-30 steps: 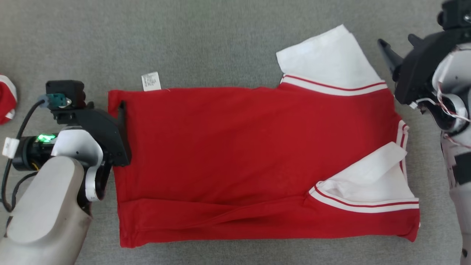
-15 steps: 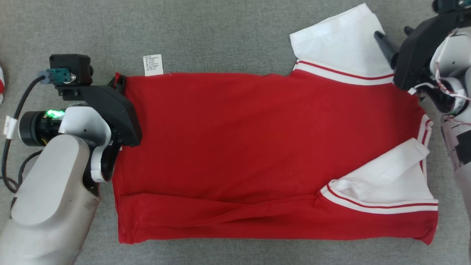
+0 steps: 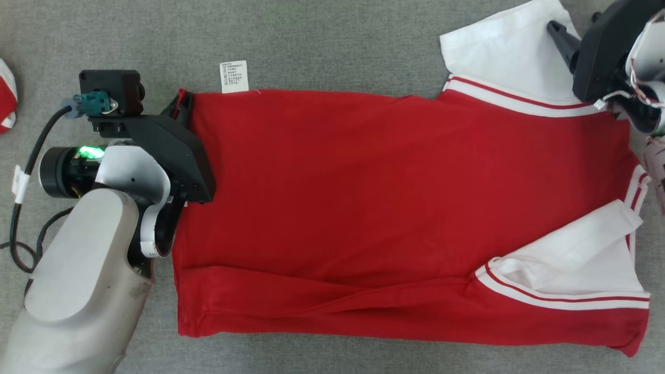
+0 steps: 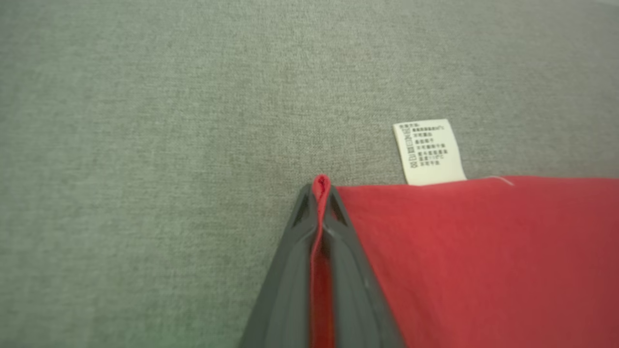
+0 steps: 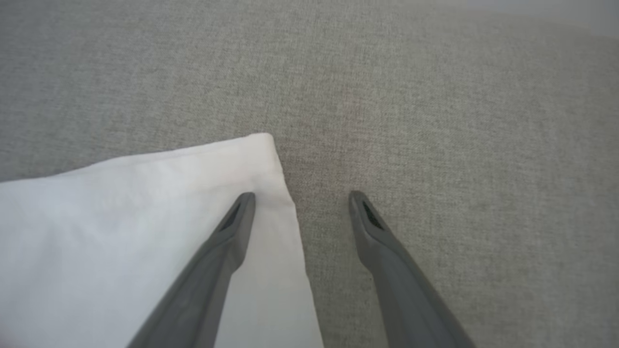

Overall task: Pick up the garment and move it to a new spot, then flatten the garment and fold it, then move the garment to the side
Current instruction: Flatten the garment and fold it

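Observation:
The garment (image 3: 374, 208) is a red shirt with white sleeves, lying flat on the grey cloth surface, a white care label (image 3: 234, 77) sticking out at its far left edge. My left gripper (image 3: 183, 101) is shut on the garment's far left corner; in the left wrist view a red fold (image 4: 320, 212) is pinched between the dark fingers. My right gripper (image 5: 300, 198) stands open over the edge of the far white sleeve (image 5: 145, 217), one finger above the sleeve, the other above bare surface. In the head view that gripper (image 3: 574, 31) sits at the top right.
A red and white piece of cloth (image 3: 6, 96) lies at the left edge of the head view. The grey cloth surface (image 3: 322, 47) spreads all around the garment.
My left gripper has shut on the garment's far left corner. The head view has shifted. The right gripper has come over the far sleeve's edge.

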{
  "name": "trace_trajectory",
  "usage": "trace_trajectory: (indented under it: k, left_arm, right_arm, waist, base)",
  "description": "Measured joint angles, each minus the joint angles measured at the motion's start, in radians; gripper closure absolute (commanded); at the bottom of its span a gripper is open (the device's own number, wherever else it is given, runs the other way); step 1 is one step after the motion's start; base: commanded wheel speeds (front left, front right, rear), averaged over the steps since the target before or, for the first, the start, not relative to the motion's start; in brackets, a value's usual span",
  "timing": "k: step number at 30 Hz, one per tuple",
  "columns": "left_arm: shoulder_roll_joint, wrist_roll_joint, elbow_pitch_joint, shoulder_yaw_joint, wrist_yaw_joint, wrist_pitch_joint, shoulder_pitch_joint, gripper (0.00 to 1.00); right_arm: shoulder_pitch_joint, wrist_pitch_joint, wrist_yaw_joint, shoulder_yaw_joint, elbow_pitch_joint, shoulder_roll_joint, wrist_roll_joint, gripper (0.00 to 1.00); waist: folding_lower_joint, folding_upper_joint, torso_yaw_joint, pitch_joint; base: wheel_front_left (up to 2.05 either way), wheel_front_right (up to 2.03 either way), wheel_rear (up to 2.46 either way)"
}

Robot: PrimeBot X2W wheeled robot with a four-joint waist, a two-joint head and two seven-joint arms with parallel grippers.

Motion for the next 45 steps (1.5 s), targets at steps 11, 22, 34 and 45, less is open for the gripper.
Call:
trace_trajectory:
  k: [11,22,34,45]
  left_arm:
    - [-0.028,-0.006,0.021,-0.003,0.000,-0.046,-0.010,1.00]
    - [-0.032,0.005,0.073,0.011,0.002,-0.189,-0.002,1.00]
    - [-0.060,0.013,0.093,0.007,-0.025,-0.362,0.052,1.00]
    - [-0.050,0.012,0.064,0.006,-0.034,-0.483,0.179,1.00]
  right_arm:
    - [-0.055,-0.024,0.000,0.049,0.069,0.001,0.036,1.00]
    - [-0.060,-0.234,0.002,0.002,0.143,0.005,-0.001,1.00]
    - [0.038,-0.413,0.002,0.030,0.088,0.004,0.085,1.00]
    - [0.295,-0.488,0.002,0.077,-0.163,-0.089,0.188,1.00]
  waist:
    - [-0.0001,-0.0002,0.020,0.014]
    - [0.0002,0.0003,0.001,-0.018]
    - [0.0002,0.0002,-0.020,-0.096]
    - [0.0001,0.0001,-0.039,-0.187]
  base:
    - [0.00,0.00,0.00]
    - [0.00,0.00,0.00]
    - [0.00,0.00,0.00]
    - [0.00,0.00,0.00]
